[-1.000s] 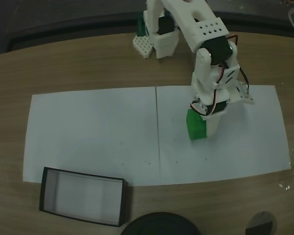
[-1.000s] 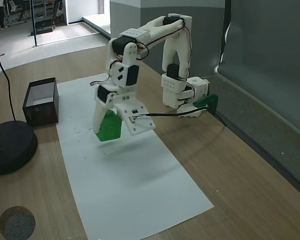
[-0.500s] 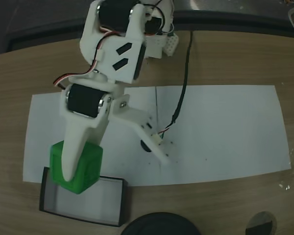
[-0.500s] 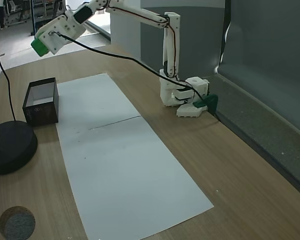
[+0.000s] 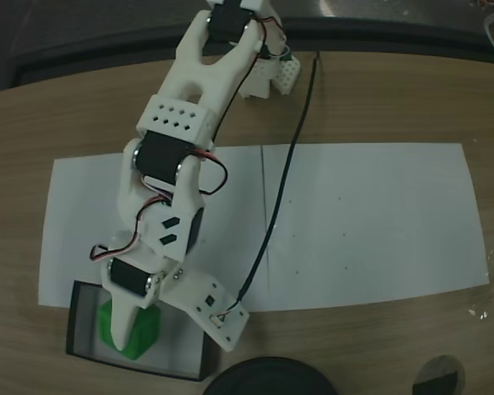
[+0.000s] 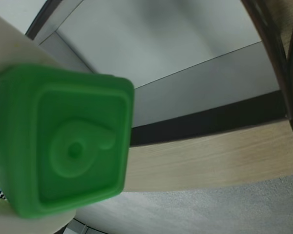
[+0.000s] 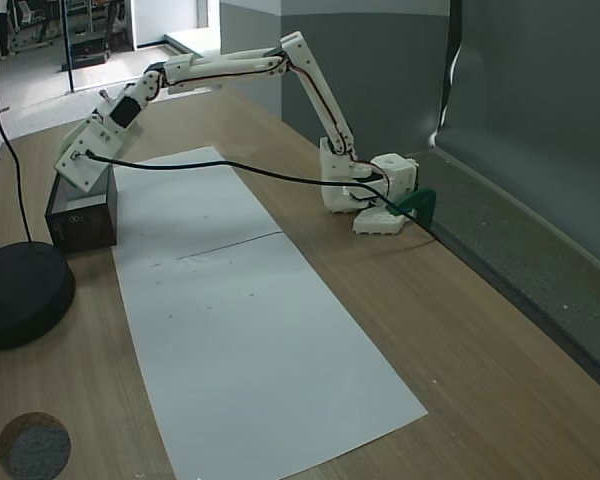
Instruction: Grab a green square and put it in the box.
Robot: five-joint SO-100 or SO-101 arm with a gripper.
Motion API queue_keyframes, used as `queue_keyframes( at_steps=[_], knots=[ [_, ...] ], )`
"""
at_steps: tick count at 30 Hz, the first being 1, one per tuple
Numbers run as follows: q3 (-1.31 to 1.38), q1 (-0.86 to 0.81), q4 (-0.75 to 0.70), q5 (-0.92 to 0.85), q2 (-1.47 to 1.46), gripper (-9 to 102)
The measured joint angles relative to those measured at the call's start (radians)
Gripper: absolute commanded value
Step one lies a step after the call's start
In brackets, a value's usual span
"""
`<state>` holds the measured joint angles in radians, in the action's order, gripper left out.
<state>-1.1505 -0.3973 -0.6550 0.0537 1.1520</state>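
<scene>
The green square [image 5: 142, 331] is a bright green cube, and my gripper [image 5: 130, 334] is shut on it over the left part of the box [image 5: 69, 326]. The box is a shallow black-walled tray at the table's near left in a fixed view. In the wrist view the green square [image 6: 68, 146] looms large at the left, with a raised figure on its face. My white fingers [image 6: 10, 44] press it from above and below, and the box's pale floor [image 6: 151, 44] lies behind. In another fixed view my gripper [image 7: 77, 172] dips into the top of the box [image 7: 80, 218], which hides the cube.
A long white paper sheet [image 5: 370, 222] covers the table's middle. A round black disc [image 5: 267, 380] sits just right of the box, seen also as the disc [image 7: 15, 295]. A small grey round pad [image 5: 439, 376] lies near the front edge. My black cable [image 5: 292, 164] hangs across the paper.
The arm has carried the green square from the paper's right half, lifted it high over the left, and has now lowered it down into the box.
</scene>
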Motion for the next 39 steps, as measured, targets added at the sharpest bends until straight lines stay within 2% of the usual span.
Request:
queue_keyframes(
  at_steps=[6,11,20,23,28,39],
  knots=[
    [0.0,0.0,0.0,0.0,-0.038,18],
    [0.0,0.0,0.0,0.0,-0.049,29],
    [0.006,0.0,-0.037,0.0,-0.049,28],
    [0.035,0.0,-0.094,0.012,-0.049,24],
    [0.097,0.025,-0.241,0.043,0.025,0],
    [0.14,0.245,-0.727,0.04,0.535,0]
  ],
)
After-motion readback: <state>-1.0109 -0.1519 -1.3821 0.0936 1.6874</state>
